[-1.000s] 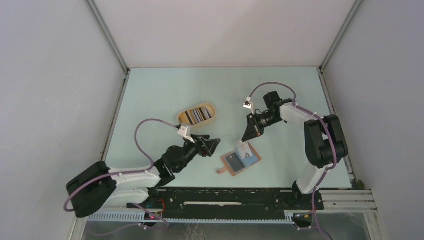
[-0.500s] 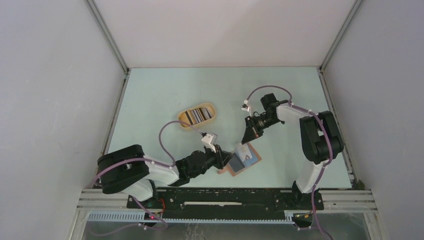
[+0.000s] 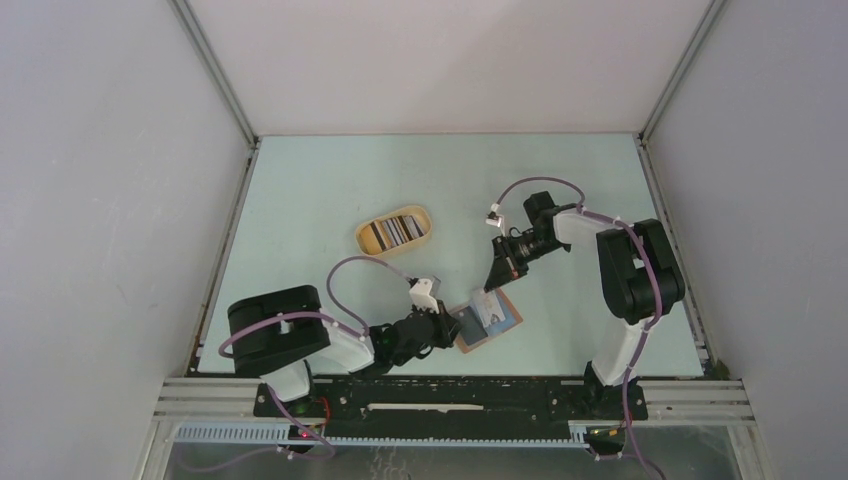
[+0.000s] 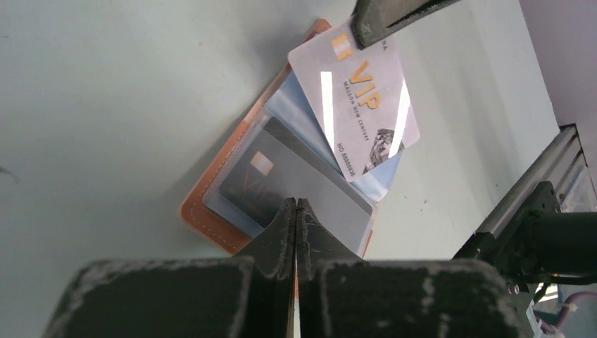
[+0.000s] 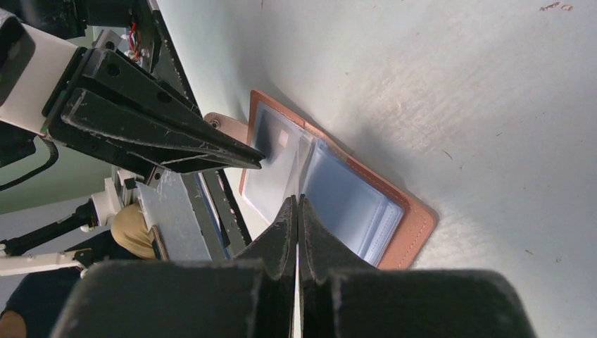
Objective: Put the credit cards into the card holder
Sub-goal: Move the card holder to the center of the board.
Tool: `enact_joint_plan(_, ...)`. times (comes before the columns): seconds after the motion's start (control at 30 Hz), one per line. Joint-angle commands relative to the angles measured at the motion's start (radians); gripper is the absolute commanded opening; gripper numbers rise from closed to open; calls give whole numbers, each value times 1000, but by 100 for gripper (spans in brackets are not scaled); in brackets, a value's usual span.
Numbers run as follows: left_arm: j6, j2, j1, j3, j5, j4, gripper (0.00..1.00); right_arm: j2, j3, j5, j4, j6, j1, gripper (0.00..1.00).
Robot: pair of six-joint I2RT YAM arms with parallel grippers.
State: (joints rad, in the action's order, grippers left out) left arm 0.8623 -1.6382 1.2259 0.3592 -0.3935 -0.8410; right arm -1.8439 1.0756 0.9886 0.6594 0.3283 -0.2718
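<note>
Top view: 2 arms. Left arm folded low along the near edge of the tabletop [image 3: 330, 180], forearm running right, left end effector [image 3: 447, 322] at the left edge of the card holder [image 3: 505, 322]. Right arm elbow-up on the right side, wrist angled steeply down, right end effector [image 3: 490, 282] over the holder's far edge with a white card [image 3: 487, 303] in its tips. 1 card holder, lying open close to the near edge, a bit right of the middle. 1 oval tan tray [image 3: 395, 215] well apart from it, toward the middle and left of centre, with a row of cards on edge inside; count not readable. Left wrist view: left end effector closed, jaws pressed flat together, tips at the holder's clear sleeve over 1 dark card [image 4: 281, 176]; can't tell whether any sleeve is pinched. The white card reads "VIP", stands tilted, top corner clamped by the right end effector, lower end down at the sleeves. Right wrist view: right end effector closed, the thin card edge-on and barely visible between the jaws. Below it the holder's brown cover and stacked clear sleeves; the left end effector's tips touch the page nearest the snap tab [image 5: 227, 127]. Loose cards visible outside the tray: 1, white.
</note>
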Motion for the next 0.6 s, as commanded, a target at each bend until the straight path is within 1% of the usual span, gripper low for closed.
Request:
enact_joint_plan(0.0,51,14,6,29,-81,24,0,26,-3,36,-18,-25,11,0)
enact_joint_plan(0.2,10,50,6,28,-89,24,0,45,-21,62,-48,-54,13,0)
enact_joint_plan(0.33,-40,77,6,13,-90,-37,1,32,-37,47,-78,-73,9,0)
enact_joint_plan(0.43,-57,85,6,12,-86,-43,1,30,-37,50,-82,-77,14,0)
enact_joint_plan(0.57,-46,67,6,3,-80,-56,1,95,-34,48,-82,-77,38,0)
